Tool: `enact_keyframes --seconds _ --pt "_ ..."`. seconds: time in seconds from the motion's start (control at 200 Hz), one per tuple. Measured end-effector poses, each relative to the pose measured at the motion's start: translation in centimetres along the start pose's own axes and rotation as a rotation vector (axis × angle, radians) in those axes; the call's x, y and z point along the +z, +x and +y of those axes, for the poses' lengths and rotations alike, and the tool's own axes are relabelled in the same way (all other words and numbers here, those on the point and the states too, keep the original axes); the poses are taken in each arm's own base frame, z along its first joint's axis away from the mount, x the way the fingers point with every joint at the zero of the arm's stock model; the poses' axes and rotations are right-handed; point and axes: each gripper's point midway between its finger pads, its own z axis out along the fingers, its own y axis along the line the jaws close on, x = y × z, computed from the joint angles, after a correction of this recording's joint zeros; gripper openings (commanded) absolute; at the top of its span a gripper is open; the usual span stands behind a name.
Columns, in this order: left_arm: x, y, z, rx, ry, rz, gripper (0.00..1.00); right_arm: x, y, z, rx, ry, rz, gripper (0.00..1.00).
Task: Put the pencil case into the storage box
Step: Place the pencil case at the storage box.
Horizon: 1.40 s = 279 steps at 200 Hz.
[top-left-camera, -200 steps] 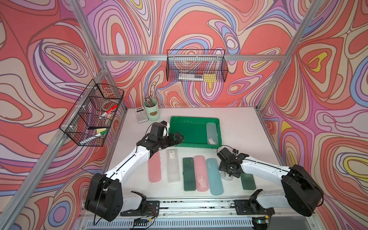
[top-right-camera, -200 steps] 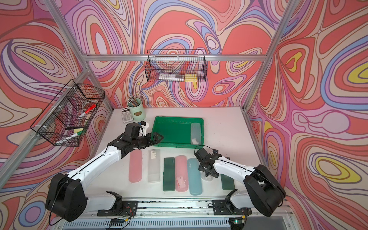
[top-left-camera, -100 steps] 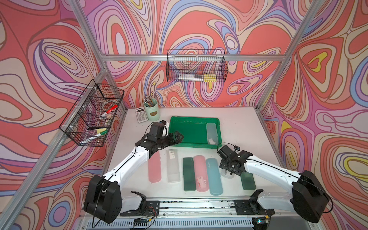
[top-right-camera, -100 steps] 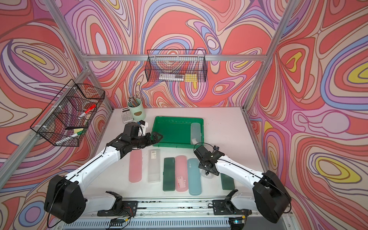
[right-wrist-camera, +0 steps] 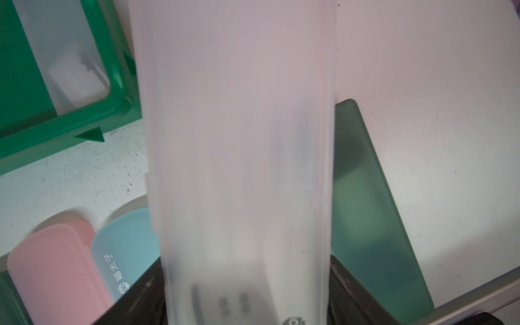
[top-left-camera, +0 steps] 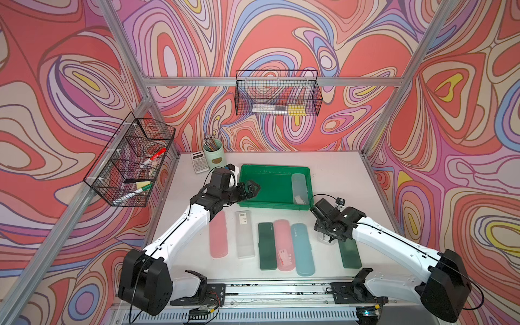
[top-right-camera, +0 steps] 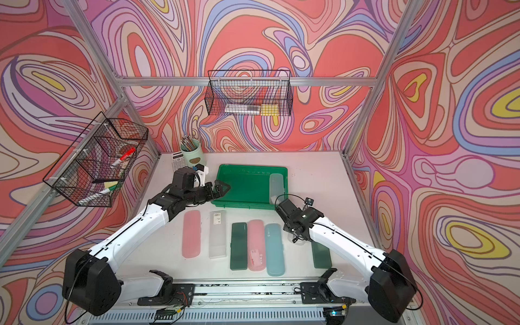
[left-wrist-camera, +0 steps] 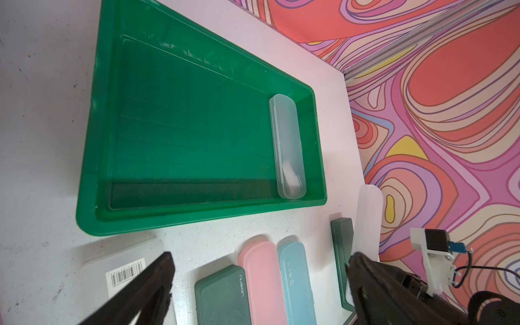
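My right gripper (right-wrist-camera: 244,270) is shut on a frosted white pencil case (right-wrist-camera: 239,126). The case is lifted off the table, just in front of the near right corner of the green storage box (top-left-camera: 270,204). In the left wrist view the held case (left-wrist-camera: 368,213) rises beside a dark green case (left-wrist-camera: 342,244). In both top views the right gripper (top-left-camera: 327,226) (top-right-camera: 294,228) covers most of it. One clear pencil case (top-left-camera: 300,187) lies inside the box along its right wall. My left gripper (top-left-camera: 253,188) (left-wrist-camera: 260,257) hangs open and empty over the box's near left corner.
Several cases lie in a row in front of the box: pink (top-left-camera: 219,239), clear with a barcode (top-left-camera: 245,235), dark green (top-left-camera: 266,246), pink (top-left-camera: 283,244), teal (top-left-camera: 302,249), and dark green (top-left-camera: 349,253) under the right arm. A pen cup (top-left-camera: 213,153) and a calculator (top-left-camera: 199,161) stand at the back left.
My right gripper has risen a little with the frosted case and edged toward the box. The left arm has hardly moved.
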Motion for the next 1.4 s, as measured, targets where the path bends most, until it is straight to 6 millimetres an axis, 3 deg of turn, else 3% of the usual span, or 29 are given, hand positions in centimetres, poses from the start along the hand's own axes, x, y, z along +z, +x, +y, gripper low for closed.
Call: enact_keyframes --seconds 0.295,0.461,0.596,0.701,0.936,1.142,1.397 --pt "0.0 -0.1 0.0 0.001 0.000 -0.001 0.99 -2.3 -2.5 1.2 -0.029 -0.025 -0.049 0.64" --pt "0.7 -1.8 -0.9 0.008 0.002 -0.011 0.99 -3.9 -5.6 4.8 -0.087 -0.076 -0.096 0.64" --pt "1.7 -3.7 -1.6 0.015 0.009 -0.021 0.99 -3.8 -8.0 8.4 -0.144 -0.132 -0.118 0.64" --pt "2.2 -4.7 -1.3 0.005 0.004 -0.026 0.99 -2.6 -9.5 11.2 -0.184 -0.174 -0.116 0.64" --pt "2.7 -6.5 2.5 -0.058 -0.053 -0.044 0.99 2.3 -11.9 16.3 -0.221 -0.223 -0.087 0.63" --pt "2.8 -6.3 3.7 -0.059 -0.079 -0.044 0.99 6.6 -11.4 20.2 -0.249 -0.250 -0.039 0.63" --pt "4.2 -5.0 5.4 -0.079 -0.105 -0.004 0.99 9.8 -10.3 21.6 -0.247 -0.247 0.004 0.63"
